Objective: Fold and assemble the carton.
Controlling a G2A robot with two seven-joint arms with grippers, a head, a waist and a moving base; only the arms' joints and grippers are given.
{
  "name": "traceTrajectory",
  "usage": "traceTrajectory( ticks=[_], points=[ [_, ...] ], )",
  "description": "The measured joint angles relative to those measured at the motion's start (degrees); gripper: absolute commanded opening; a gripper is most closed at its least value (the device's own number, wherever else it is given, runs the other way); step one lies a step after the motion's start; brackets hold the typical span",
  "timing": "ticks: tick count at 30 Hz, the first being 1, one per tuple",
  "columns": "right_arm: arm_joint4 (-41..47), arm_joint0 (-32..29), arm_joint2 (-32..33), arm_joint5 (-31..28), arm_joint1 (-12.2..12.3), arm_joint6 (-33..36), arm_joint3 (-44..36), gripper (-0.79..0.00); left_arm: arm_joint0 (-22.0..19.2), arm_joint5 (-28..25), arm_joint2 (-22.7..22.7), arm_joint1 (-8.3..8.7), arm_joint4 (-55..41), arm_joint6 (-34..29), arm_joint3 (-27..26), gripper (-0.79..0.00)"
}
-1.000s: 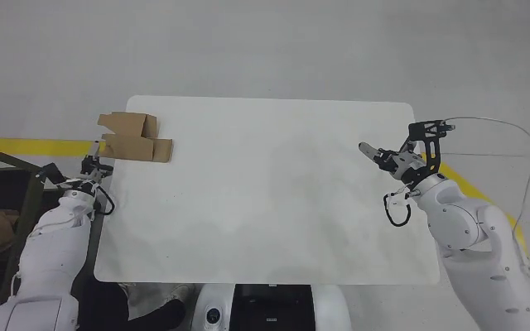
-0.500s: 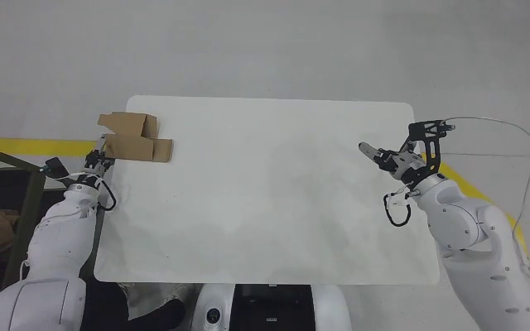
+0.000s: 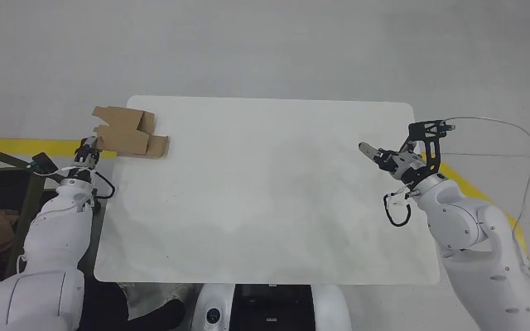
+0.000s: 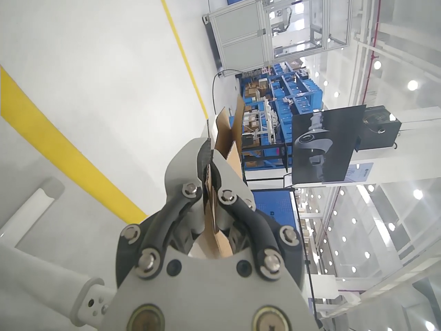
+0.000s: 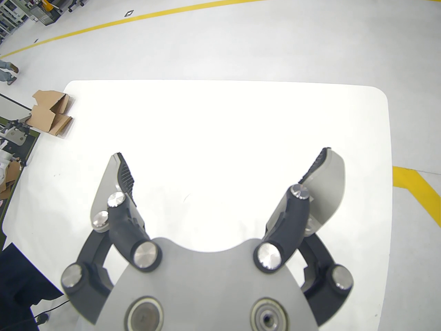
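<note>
Progress: barely begun; carton point(image 3: 124, 132) is a partly opened blank, not yet a box.
At the table's point(image 3: 265, 207) far-left corner the left gripper point(image 3: 89, 151) has its jaws clamped on the carton's left edge; flaps are loose and all folding is left to do. The long axis runs roughly along the far edge, free end pointing right. At the right side the right gripper point(image 5: 222, 154) hovers, jaws apart, holding nothing.

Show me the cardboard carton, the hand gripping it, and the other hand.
carton point(image 3: 128, 142), top view, on its flat brown panel.
left hand point(image 4: 209, 160), left wrist view, between its fingertips, shut on the carton's edge.
right hand point(image 5: 222, 153), right wrist view, midway between its open fingertips.
</note>
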Motion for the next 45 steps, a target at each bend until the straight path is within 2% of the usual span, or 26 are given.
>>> traceTrajectory(
  ticks=[7,10,17,24,36,45],
  points=[
    [0.0,0.0,0.0,0.0,0.0,0.0,0.0,0.0,-0.9,1.2,-2.9,0.3,-6.0,-3.5,-1.4,-0.785],
    [0.0,0.0,0.0,0.0,0.0,0.0,0.0,0.0,-1.2,1.6,-3.5,0.51,-6.2,-3.2,-2.7,-0.785],
    [0.0,0.0,0.0,0.0,0.0,0.0,0.0,0.0,-1.0,4.0,-3.2,-0.56,-9.8,-6.2,-9.4,-0.785],
    [0.0,0.0,0.0,0.0,0.0,0.0,0.0,0.0,-0.3,7.6,-0.5,-2.39,-13.1,-8.7,-18.0,-0.785],
    [0.0,0.0,0.0,0.0,0.0,0.0,0.0,0.0,1.4,11.4,6.8,-5.49,-14.6,-11.5,-28.1,-0.785],
    [0.0,0.0,0.0,0.0,0.0,0.0,0.0,0.0,4.3,13.5,10.4,-6.79,-15.4,-15.2,-36.7,-0.785]
  ],
)
